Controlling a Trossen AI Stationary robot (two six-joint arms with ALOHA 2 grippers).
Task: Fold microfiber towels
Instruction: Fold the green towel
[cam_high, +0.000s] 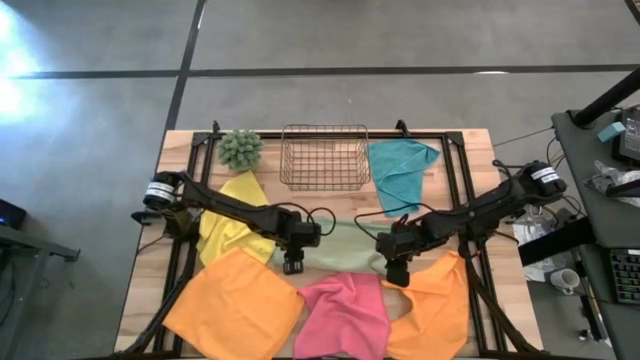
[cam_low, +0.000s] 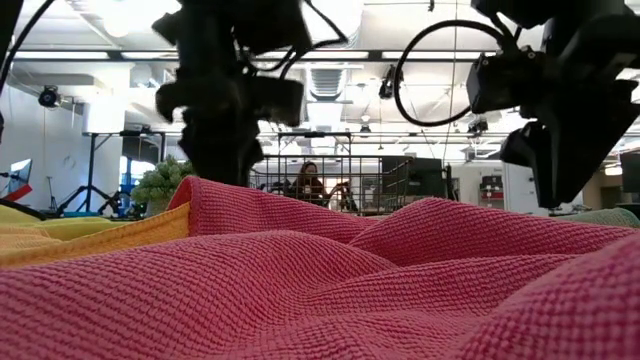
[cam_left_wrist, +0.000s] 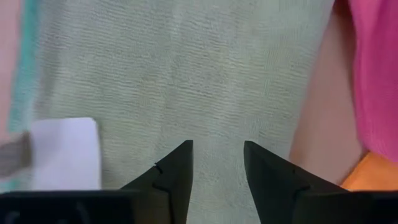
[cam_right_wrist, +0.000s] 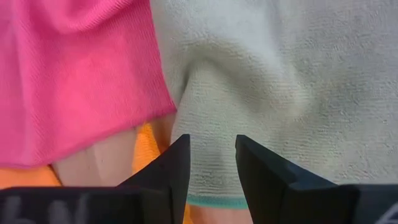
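A sage green towel (cam_high: 345, 245) lies spread flat on the table's middle, with a white tag (cam_left_wrist: 65, 152) near one hemmed edge. My left gripper (cam_high: 293, 265) stands open over the towel's left near part (cam_left_wrist: 186, 74), fingers pointing steeply down. My right gripper (cam_high: 396, 275) stands open over its right near corner (cam_right_wrist: 280, 81), beside the pink towel (cam_right_wrist: 74, 74). The pink towel (cam_high: 345, 312) lies rumpled at the near edge and hides my left gripper's fingertips in the low view. My left gripper has its open fingers (cam_left_wrist: 180, 168) close over the sage towel's surface; whether they touch it I cannot tell. My right gripper has its open fingers (cam_right_wrist: 174, 165) close over the towel's hemmed corner (cam_right_wrist: 217, 202); whether they touch it I cannot tell.
Two orange towels (cam_high: 235, 305) (cam_high: 440, 300) flank the pink one at the near edge. A yellow towel (cam_high: 235, 225) lies at the left and a teal one (cam_high: 400, 170) at the far right. A wire basket (cam_high: 323, 155) and a fuzzy plant ball (cam_high: 240, 148) stand along the far edge.
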